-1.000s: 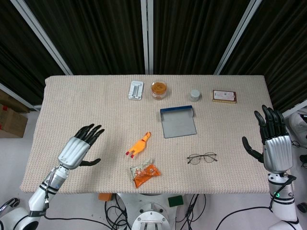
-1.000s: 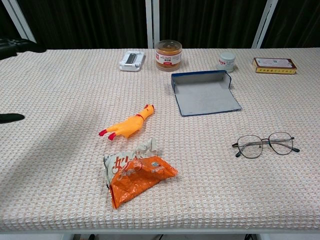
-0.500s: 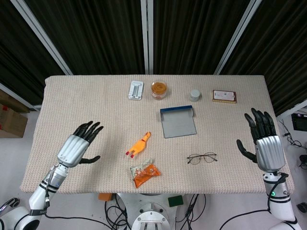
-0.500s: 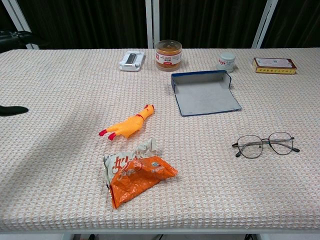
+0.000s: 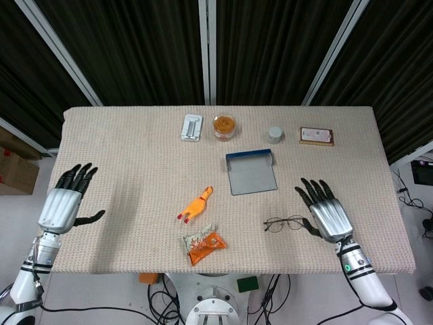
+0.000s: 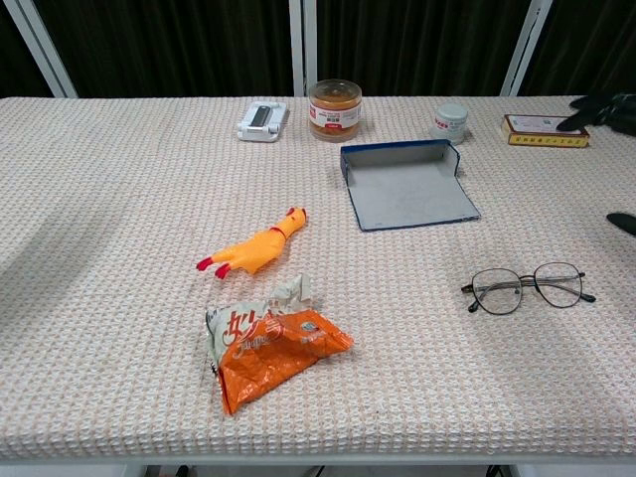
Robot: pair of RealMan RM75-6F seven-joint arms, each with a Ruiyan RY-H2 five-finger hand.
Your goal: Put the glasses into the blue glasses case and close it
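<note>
Woven worktop (image 5: 135,156): glasses (image 5: 285,223) lie at 5 o'clock of the open blue glasses case (image 5: 252,172); right hand (image 5: 325,214) spread, empty, beside them; left hand (image 5: 62,205), fingers splayed, appears only overhead

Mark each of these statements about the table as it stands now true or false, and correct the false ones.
1. The glasses already lie inside the blue glasses case. False: they lie on the cloth, nearer the robot than the case.
2. The case lies open. True.
3. The right hand holds the glasses. False: it is beside them, fingers spread, holding nothing.
4. The left hand holds nothing and is at the table's left edge. True.
5. The rubber chicken lies inside the case. False: it lies on the cloth, left of the case.
</note>
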